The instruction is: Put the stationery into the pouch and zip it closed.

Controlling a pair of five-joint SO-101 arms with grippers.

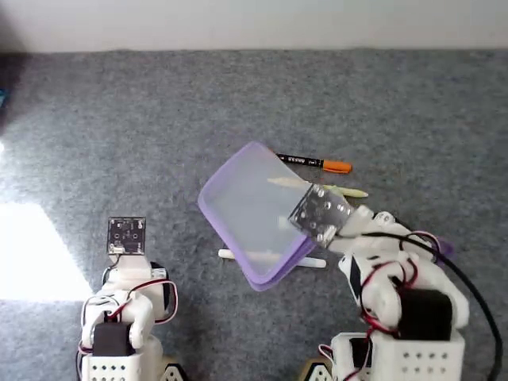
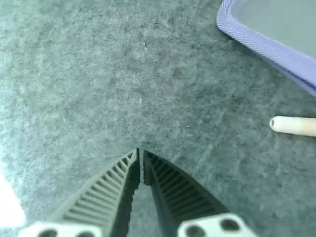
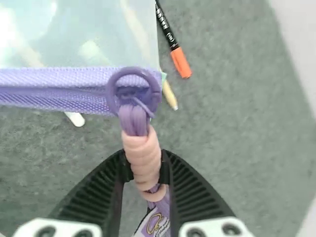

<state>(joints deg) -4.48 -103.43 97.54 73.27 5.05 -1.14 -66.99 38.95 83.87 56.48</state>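
Purple-edged pouch (image 1: pixel 246 210) mid-tabletop, orange-capped marker (image 1: pixel 313 163) outside it; my right tool (image 3: pixel 142 160) pinches the pink-wrapped strap, left tool (image 2: pixel 139 154) closed empty, so I should move the pouch by its strap.

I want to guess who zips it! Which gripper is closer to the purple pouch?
Right. The right gripper pinches the strap of the pouch; the left gripper sits over bare carpet, apart from it.

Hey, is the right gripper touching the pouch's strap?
Touching. In the right wrist view, the right gripper clamps its jaws on both sides of the pink-wrapped strap hanging from the purple pouch.
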